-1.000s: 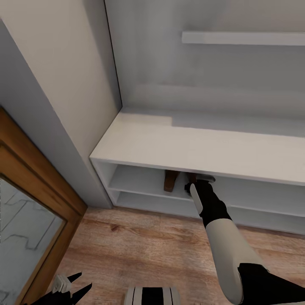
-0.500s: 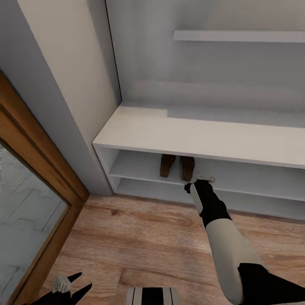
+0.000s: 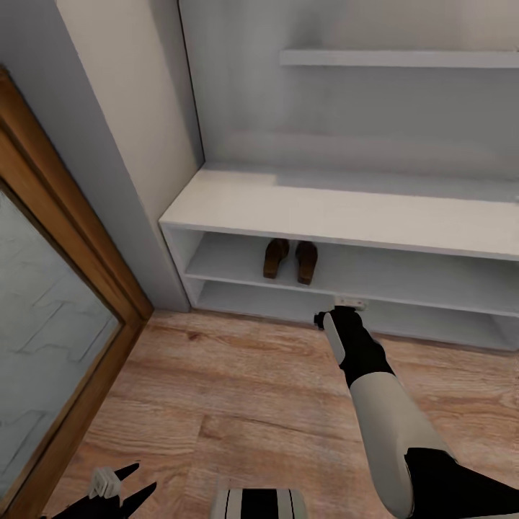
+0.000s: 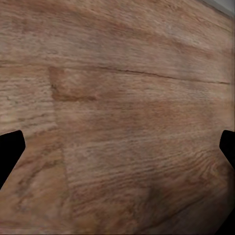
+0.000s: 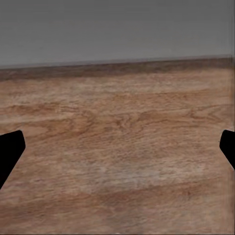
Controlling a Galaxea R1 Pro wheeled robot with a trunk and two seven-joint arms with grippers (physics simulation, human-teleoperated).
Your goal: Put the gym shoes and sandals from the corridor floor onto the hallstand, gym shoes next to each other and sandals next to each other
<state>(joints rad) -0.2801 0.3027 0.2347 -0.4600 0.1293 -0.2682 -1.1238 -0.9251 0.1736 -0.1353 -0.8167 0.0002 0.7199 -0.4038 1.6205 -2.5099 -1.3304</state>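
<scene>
Reaching forward, the right arm ends at its gripper [image 3: 344, 308], which hangs just in front of the shoe rack's [image 3: 339, 216] lower shelf, above the wood floor [image 3: 238, 389]. From the right wrist camera its fingertips [image 5: 11, 147] sit at the far edges of the frame, spread wide, with nothing between them but floorboards and a grey panel beyond. The left gripper [image 3: 119, 490] hangs low near the robot's body; its wrist camera likewise shows fingertips [image 4: 10, 147] far apart over bare planks, holding nothing. Only the head camera shows the two brown sandals [image 3: 290, 259], side by side on the rack's upper open shelf, toes pointing inward.
</scene>
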